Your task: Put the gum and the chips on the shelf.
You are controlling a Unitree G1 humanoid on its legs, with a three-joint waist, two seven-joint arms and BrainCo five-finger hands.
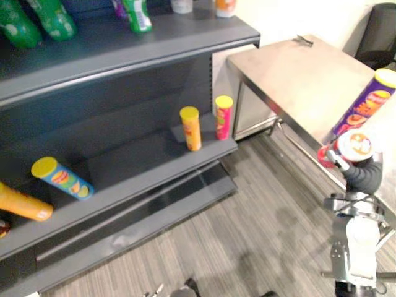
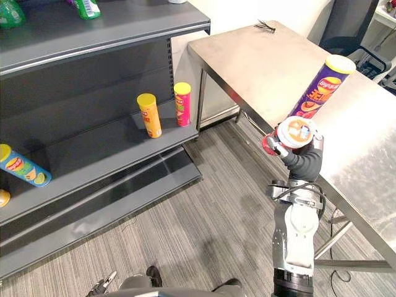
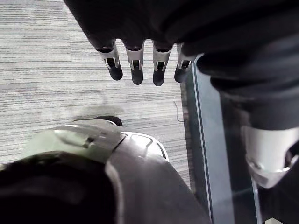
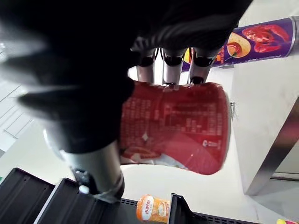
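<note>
The right robot hand (image 2: 279, 148), fingers curled round the red, white-lidded gum tub (image 2: 294, 132) at the steel desk (image 2: 260, 62) edge, is nearer the dark grey shelf (image 2: 105, 151) far to its left; the tall purple chips can (image 2: 322, 86) stands just behind.

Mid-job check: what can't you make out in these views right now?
- Fingertips of the right hand: right wrist view, behind the red tub it grips.
- Base of the purple chips can: eye views, behind that tub.
- Orange can on the shelf: cut off by the left eye view's left edge.
- Green bottles on top: cut off by the top edge.
</note>
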